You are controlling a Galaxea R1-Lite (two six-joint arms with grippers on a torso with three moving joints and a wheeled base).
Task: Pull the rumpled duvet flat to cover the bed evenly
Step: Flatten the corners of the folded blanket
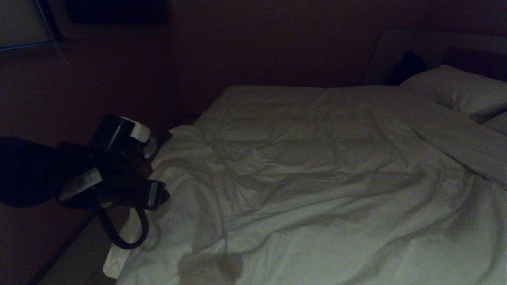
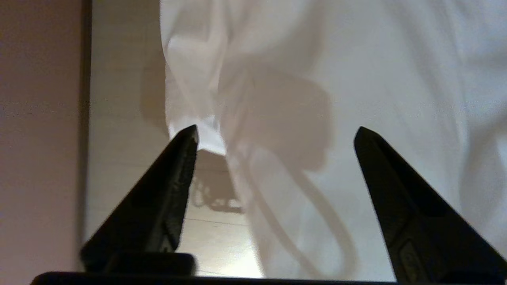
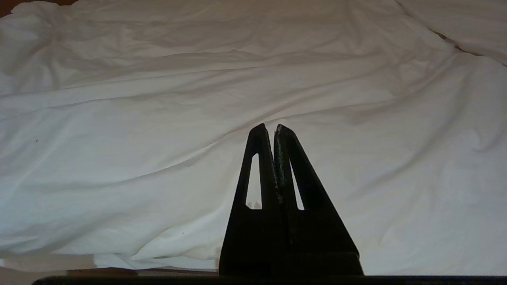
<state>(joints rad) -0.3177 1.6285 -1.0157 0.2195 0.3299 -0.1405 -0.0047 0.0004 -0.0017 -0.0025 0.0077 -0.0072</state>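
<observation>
Duvet (image 1: 317, 170) lies wrinkled across the bed (image 1: 491, 122), corner hanging off the left edge. Left gripper (image 2: 275, 132) spread wide above that corner w/ nothing in it. Right gripper (image 3: 269, 128) pressed together over the duvet, empty.

Dim room: dark reddish wall (image 1: 277, 43) behind, pale wood floor (image 2: 122, 118) alongside, a lighter panel (image 1: 21, 23) at upper left.

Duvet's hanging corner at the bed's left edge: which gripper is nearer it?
Left. The left gripper hangs open right over the duvet's drooping corner at the bed's side. The right gripper, shut, points across the duvet's wide top, away from that corner.
</observation>
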